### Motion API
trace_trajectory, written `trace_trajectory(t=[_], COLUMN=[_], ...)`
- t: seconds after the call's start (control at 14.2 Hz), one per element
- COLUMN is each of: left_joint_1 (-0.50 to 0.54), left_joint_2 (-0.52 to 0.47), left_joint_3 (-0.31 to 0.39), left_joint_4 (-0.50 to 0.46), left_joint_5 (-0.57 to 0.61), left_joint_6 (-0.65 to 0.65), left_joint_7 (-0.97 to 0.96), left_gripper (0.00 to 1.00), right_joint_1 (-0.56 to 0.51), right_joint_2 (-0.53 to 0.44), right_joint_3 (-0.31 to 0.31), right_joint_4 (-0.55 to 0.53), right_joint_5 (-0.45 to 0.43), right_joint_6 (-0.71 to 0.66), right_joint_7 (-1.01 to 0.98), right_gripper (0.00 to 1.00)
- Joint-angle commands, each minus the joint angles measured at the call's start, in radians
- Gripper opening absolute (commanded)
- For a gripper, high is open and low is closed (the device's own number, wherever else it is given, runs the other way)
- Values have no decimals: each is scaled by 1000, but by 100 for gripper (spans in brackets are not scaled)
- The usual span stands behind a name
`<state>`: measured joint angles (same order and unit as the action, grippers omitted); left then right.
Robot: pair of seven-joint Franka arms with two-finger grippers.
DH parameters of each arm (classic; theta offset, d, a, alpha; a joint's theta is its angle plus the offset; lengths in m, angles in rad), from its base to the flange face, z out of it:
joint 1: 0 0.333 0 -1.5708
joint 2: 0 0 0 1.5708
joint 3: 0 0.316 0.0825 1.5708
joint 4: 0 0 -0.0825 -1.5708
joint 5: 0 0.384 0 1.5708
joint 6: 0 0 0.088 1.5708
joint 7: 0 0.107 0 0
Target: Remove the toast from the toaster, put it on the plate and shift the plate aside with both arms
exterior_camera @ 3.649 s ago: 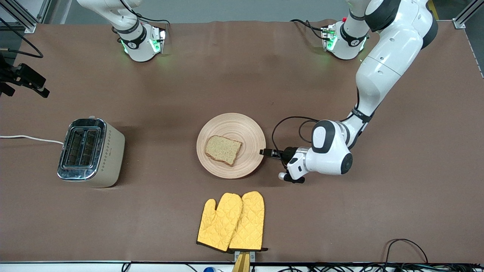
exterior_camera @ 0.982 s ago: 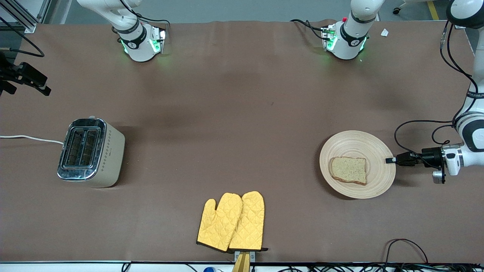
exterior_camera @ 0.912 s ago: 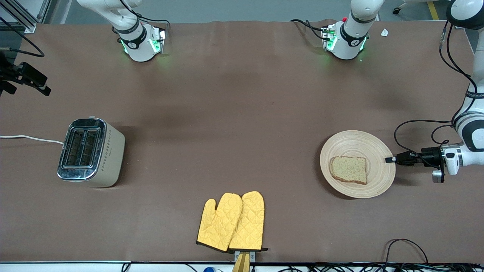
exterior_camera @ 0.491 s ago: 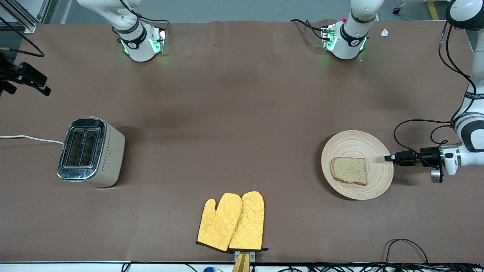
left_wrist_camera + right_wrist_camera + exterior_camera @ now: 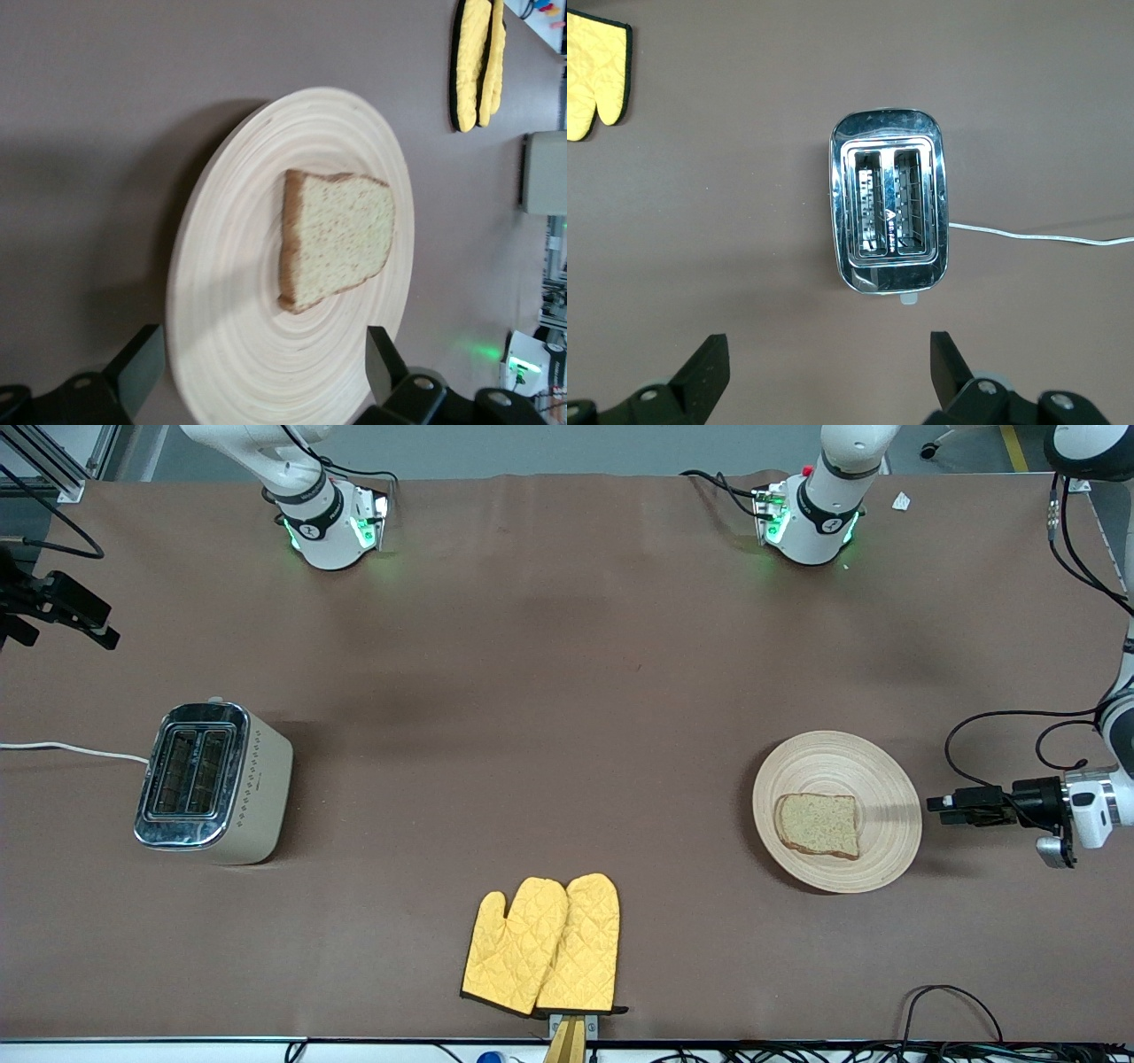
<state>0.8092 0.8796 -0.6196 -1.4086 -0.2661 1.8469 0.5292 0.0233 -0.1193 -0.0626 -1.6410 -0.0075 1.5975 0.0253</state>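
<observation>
The round pale wooden plate (image 5: 877, 779) lies on the table toward the left arm's end. The toast (image 5: 818, 825) lies flat on it, on its side toward the right arm's end. My left gripper (image 5: 937, 804) is open, low beside the plate's rim and apart from it. In the left wrist view its fingers (image 5: 142, 363) stand either side of the plate's edge (image 5: 248, 354), with the toast (image 5: 341, 235) farther in. My right gripper (image 5: 827, 354) is open and empty, high over the table beside the toaster; it shows at the left edge of the front view.
A steel toaster (image 5: 213, 782) with empty slots stands toward the right arm's end, its white cord (image 5: 71, 749) running off the table. It also shows in the right wrist view (image 5: 889, 212). Yellow oven mitts (image 5: 542, 945) lie near the front edge.
The left gripper dragged the plate with the toast from the table's middle toward the left arm's end, then let go of the rim and drew back. The right arm has not moved.
</observation>
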Motion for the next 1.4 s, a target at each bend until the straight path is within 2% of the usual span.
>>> trace_trajectory(t=[0.0,0.49,0.63,0.91,1.33], left_joint_1=[-10,-15,-18,-61,-77], left_joint_2=[-86,-253,-312,-434,-566], left_joint_3=[-50,-228,-262,-273,-313], left_joint_4=[-7,-13,-23,-27,-20], left_joint_5=[77,329,363,418,416], left_joint_6=[-15,-11,-18,-78,-155], left_joint_7=[-130,-489,-572,-676,-797], left_gripper=[100,100,100,100,100], right_joint_1=[-11,-11,-11,-11,-11], right_joint_2=[-5,-3,-5,-3,-3], right_joint_3=[10,10,10,10,10], right_joint_4=[3,3,3,3,3], right_joint_5=[-12,-12,-12,-12,-12], right_joint_6=[-8,-8,-8,-8,-8], right_joint_7=[-12,-12,-12,-12,-12], right_gripper=[100,100,100,100,100])
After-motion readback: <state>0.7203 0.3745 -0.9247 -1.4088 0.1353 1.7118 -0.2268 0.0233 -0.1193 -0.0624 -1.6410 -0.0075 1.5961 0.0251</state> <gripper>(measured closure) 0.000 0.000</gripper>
